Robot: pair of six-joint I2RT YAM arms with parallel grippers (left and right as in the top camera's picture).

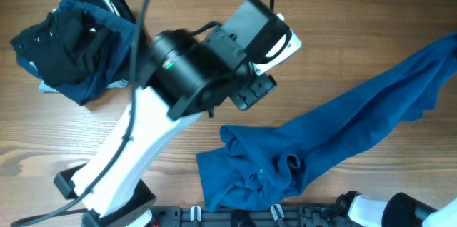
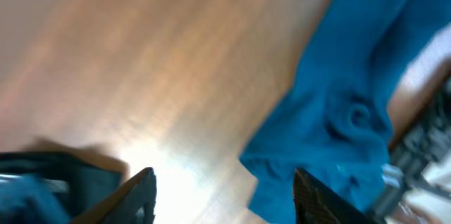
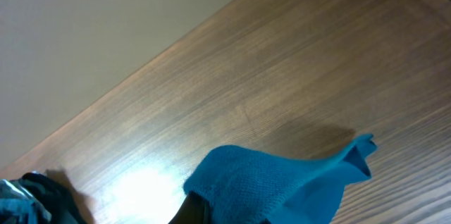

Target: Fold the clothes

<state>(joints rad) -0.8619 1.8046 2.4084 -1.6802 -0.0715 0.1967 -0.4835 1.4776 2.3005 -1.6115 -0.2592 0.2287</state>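
Sprawling blue shirt (image 2: 338, 111) beside left claw (image 2: 224, 182)

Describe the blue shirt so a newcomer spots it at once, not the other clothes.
On the wooden table, look right of the white left arm. The blue shirt lies stretched from the near edge out toward the far right. Unlike the dark pile bunched at far left, it is bright blue, long and alone.

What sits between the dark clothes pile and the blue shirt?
Overhead, the left arm stands over bare table between dark pile and blue shirt.
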